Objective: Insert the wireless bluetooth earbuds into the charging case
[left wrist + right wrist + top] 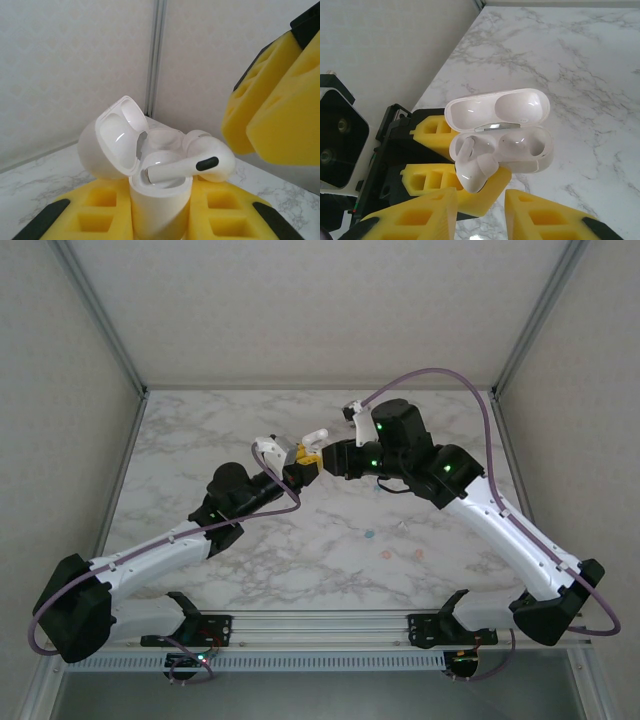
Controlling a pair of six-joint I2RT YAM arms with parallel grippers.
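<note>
My left gripper [160, 222] is shut on the white charging case [160, 207], holding it upright above the table with its lid [117, 137] open. One white earbud [475, 170] has its stem in the case's left socket [477, 145] and its head sticks out over the rim, tilted. The right socket [522, 145] is bare. My right gripper [480, 212] hovers just short of that earbud, its yellow fingers [420, 215] apart with nothing between them. In the top view both grippers meet mid-table around the case [312, 437].
A teal spot [368, 536] and two pinkish ones [386, 554] [418, 554] mark the marble table [200, 440] in front of the right arm. Grey walls with metal posts close in the back and sides.
</note>
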